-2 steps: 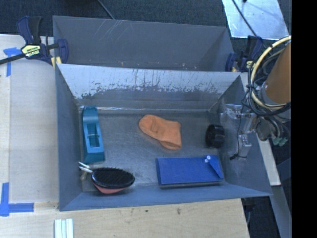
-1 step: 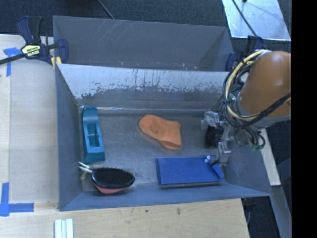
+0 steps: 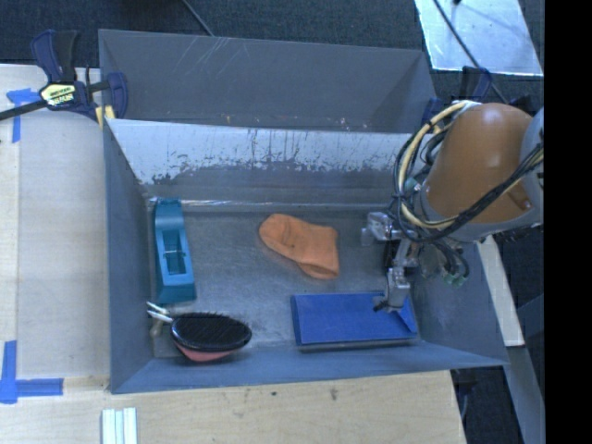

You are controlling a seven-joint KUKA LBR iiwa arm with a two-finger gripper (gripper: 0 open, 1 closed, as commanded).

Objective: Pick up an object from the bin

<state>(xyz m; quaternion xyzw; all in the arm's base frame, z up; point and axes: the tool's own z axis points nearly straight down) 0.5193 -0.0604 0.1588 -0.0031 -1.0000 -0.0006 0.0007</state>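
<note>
My gripper (image 3: 396, 296) hangs at the right side of the bin, its tip just over the right end of a flat blue rectangular pad (image 3: 351, 320) that lies along the front wall. An orange cloth-like lump (image 3: 301, 243) rests in the middle of the floor, to the left of the gripper and apart from it.
A blue tape dispenser (image 3: 173, 252) lies along the left wall. A black and pink brush (image 3: 211, 335) sits in the front left corner. The arm with its orange cover and cables comes in over the right rim.
</note>
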